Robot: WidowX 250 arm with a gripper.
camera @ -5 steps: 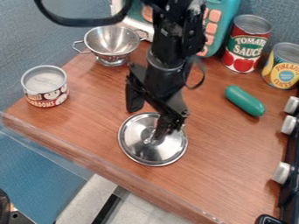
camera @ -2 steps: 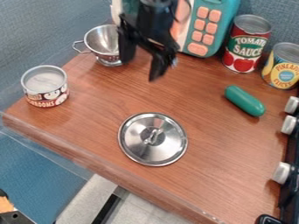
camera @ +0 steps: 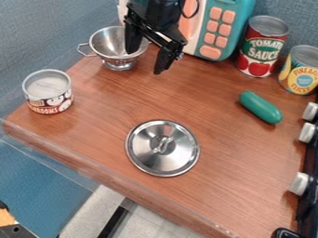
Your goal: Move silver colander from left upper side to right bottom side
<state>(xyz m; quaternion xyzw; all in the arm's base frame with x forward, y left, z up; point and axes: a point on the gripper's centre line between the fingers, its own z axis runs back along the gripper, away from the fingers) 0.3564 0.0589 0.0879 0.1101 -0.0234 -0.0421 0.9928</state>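
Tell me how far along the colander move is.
Nothing looks done: the colander stands at the upper left of the table. Nothing is in hand: the gripper hangs open, partly in front of the colander's right side. Left to do: grasp it, carry it to the lower right and release it.

A lid (camera: 162, 151) in the near middle of the table (camera: 99, 121), the colander (camera: 112, 49) far left.
The left-hand can (camera: 48, 93) stands nearer than the colander and left of it — close to the table's left edge. The toy microwave (camera: 242, 14) is at the far side, right of the colander. Far right are the inner can (camera: 261, 49) and the outer can (camera: 303, 72) (just beside it) — with the toy vegetable (camera: 260, 107) lying nearer than both.
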